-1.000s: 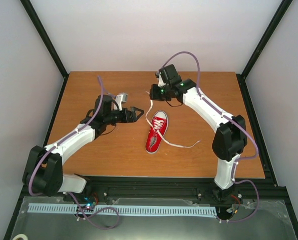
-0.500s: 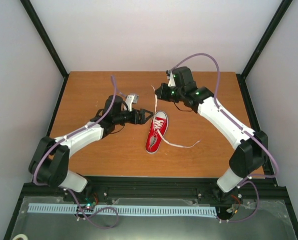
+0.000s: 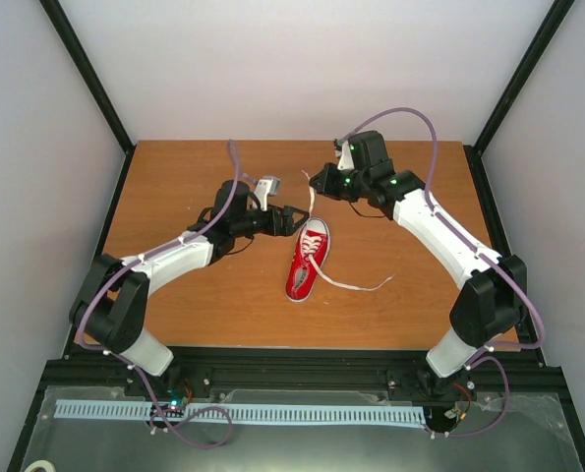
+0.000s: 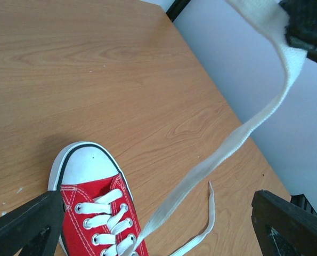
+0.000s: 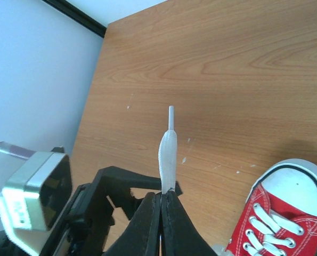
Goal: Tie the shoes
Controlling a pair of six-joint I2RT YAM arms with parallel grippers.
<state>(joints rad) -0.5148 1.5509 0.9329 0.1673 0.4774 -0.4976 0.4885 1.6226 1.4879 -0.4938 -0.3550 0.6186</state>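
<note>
A small red sneaker (image 3: 307, 258) with white laces lies mid-table, its white toe cap (image 4: 89, 165) towards the back. My right gripper (image 3: 318, 184) is shut on the end of one lace (image 5: 168, 154) and holds it up, slack, above the toe. The lace tip sticks out past the pinched fingers (image 5: 171, 213). My left gripper (image 3: 297, 218) is open just left of the toe. In the left wrist view its two fingers (image 4: 25, 224) stand either side of the raised lace (image 4: 222, 154), not touching it. The other lace (image 3: 356, 284) lies loose on the table to the shoe's right.
The wooden table (image 3: 174, 177) is bounded by a black frame and white walls. The left arm's wrist camera housing (image 5: 33, 192) shows below my right gripper. Purple cables loop above both arms.
My left gripper has moved right, up to the shoe's toe and the raised lace. My right gripper has shifted slightly right and back, still holding the lace end.
</note>
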